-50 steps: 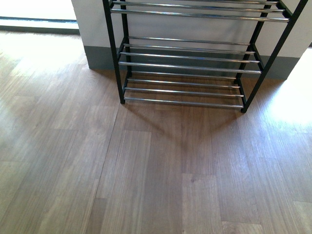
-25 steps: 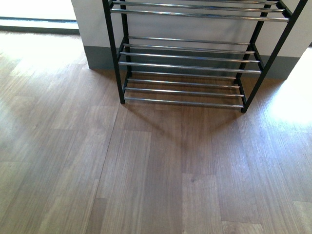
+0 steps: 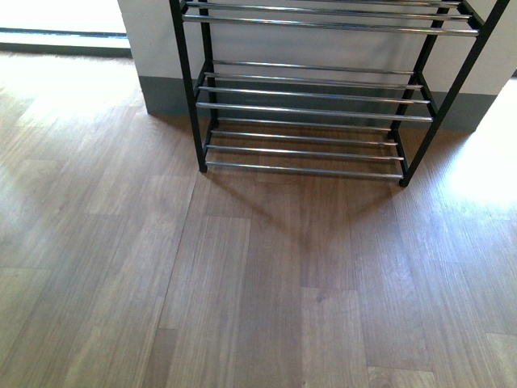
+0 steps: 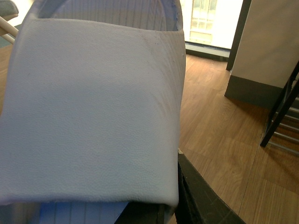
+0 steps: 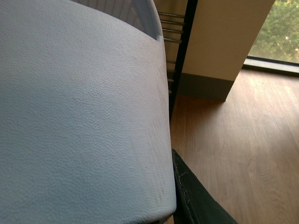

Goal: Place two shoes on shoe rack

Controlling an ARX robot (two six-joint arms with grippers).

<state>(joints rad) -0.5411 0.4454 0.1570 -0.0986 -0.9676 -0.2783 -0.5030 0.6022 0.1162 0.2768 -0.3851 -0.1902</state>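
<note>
Left gripper (image 4: 168,212): one dark finger (image 4: 201,198) shows, pressed against the edge of the left slide (image 4: 93,116). The other finger is hidden behind the strap. The slide is pale blue, clear of the floor (image 4: 219,140) and fills most of the left wrist view, so the fingers are clamped on it. The ribbed footbed shows past the far edge of the strap.

Right gripper (image 5: 180,205): same picture. One dark finger (image 5: 196,196) touches the edge of the right slide (image 5: 79,107) and the other is covered by the strap. The slide is held above the floor, so this one is gripped too.

Rack (image 3: 303,105): black frame with chrome rod shelves, standing on the floor against the wall (image 3: 153,40). No shoe sits on any tier in view. From the left fingers it lies ahead and off to one side, well apart, with only a leg and rod ends in frame. From the right fingers it is ahead and closer, its black post just beyond the slide's edge.

The front view shows the rack and bare floor only, with neither arm nor slide in frame.

A window (image 5: 275,32) lies past the wall corner, beyond the right fingers.
</note>
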